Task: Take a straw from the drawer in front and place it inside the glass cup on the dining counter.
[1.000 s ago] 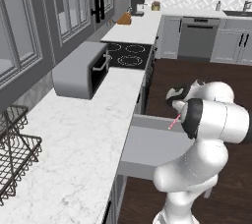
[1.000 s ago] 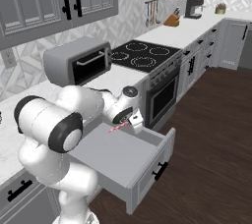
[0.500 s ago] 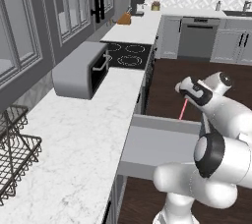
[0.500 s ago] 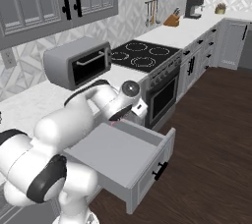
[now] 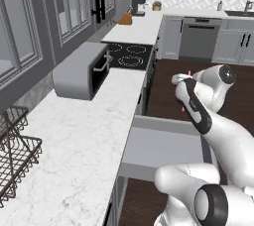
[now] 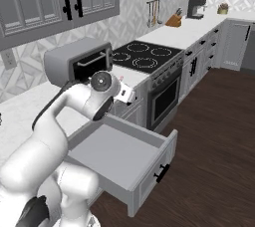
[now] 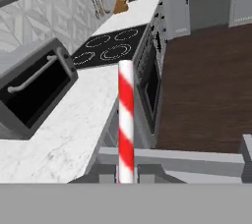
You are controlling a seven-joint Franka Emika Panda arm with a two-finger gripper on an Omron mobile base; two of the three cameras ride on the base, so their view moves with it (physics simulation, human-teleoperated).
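Gripper (image 7: pixel 127 179) clenched on the straw (image 7: pixel 126 120), which stands straight up out of the two fingertips with red and white bands along its length. From the left base camera, gripper (image 5: pixel 184 93) and straw (image 5: pixel 187 77) hang over the dark wood floor (image 5: pixel 168 91), just beyond the far edge of the open drawer (image 5: pixel 163 145). The right base camera shows that drawer (image 6: pixel 124 156) pulled out, its grey interior bare. Beyond lie the marble worktop (image 7: pixel 59 134), the toaster oven (image 7: pixel 34 90) with its door shut, and the stovetop (image 7: pixel 106 43) farther off.

Step in hand, as judged: carrying the straw away toward the dining counter. Done well, this means keeping the grip firm and the straw upright, swinging the arm clear of the drawer front, and avoiding quick wrist rolls that could slide so slim a piece out of the fingers.

Compared with one second ago, the hand has risen from just above the drawer and swung out over the floor, the straw travelling with it; the drawer has stayed open.
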